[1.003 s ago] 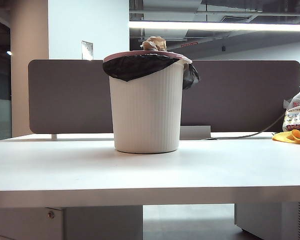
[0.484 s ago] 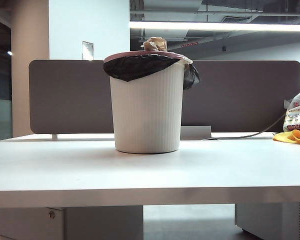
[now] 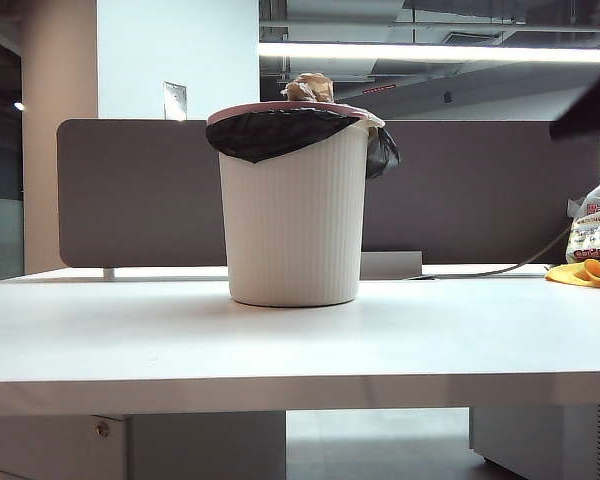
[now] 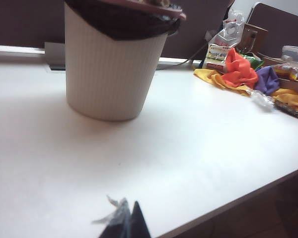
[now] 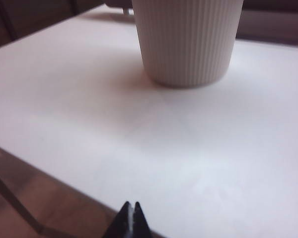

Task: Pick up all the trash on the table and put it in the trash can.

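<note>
White surface (image 3: 130, 340) lay bare of loose wads. Left claw (image 4: 125, 224) hung pressed together, holding a scrap, near the front edge. Trash can (image 3: 295, 215) stood at centre, trash (image 3: 309, 88) poking at twelve o'clock of its rim, not yet finished. Right claw (image 5: 133, 223) likewise pressed together, but empty.

Trash can (image 3: 294, 225) — white, ribbed, pinkish rim, black liner; trash (image 3: 309, 88) tan-brown; table (image 3: 280, 345) white; cloths (image 4: 238, 72) — yellow, orange, purple.

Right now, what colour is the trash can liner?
Black, folded over the pinkish rim of the white ribbed trash can; the liner shows best in the exterior view.
</note>
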You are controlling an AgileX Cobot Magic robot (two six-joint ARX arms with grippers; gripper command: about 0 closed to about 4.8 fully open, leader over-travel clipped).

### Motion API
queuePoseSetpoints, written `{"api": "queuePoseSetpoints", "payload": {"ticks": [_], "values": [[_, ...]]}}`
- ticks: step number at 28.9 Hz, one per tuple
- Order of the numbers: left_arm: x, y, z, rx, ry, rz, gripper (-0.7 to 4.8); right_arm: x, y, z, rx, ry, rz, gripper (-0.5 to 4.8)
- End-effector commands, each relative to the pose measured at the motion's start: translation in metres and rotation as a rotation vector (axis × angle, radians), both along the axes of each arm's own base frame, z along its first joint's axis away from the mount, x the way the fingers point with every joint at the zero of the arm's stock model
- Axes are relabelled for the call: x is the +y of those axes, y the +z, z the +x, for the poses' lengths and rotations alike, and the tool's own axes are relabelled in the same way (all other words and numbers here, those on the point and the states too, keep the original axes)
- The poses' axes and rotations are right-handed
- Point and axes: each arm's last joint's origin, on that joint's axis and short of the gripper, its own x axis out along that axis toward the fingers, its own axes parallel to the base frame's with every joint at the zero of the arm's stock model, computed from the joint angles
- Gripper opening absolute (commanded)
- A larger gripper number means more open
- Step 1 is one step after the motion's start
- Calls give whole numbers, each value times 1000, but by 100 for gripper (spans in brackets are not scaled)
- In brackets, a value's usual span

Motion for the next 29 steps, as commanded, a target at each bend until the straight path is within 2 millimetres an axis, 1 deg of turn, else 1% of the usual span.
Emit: {"api": "queuePoseSetpoints", "payload": {"ticks": [1,5,7,11,17,22,29], "values": [[-3,-18,8,-2,9,-3,-6,-1,-8,1,-17,-24,9,-4],[-6,-40,15,31,16,11,-5,-1,-21,0,4,-43,-7,-4],[-6,-47,17,40,30,17,-5,-2,-27,-1,18,-42,-14,-4],[-5,-55,19,43,93,53,-5,-2,-39,-2,55,-27,-8,-4],[-6,-68,22,56,85,88,-5,-2,-53,-4,59,-10,46,-4],[-6,-69,21,47,82,132,-6,-3,-63,-6,105,-12,12,-4],[-6,-70,21,60,81,124,-5,-4,-67,-8,150,-18,-14,1]]}}
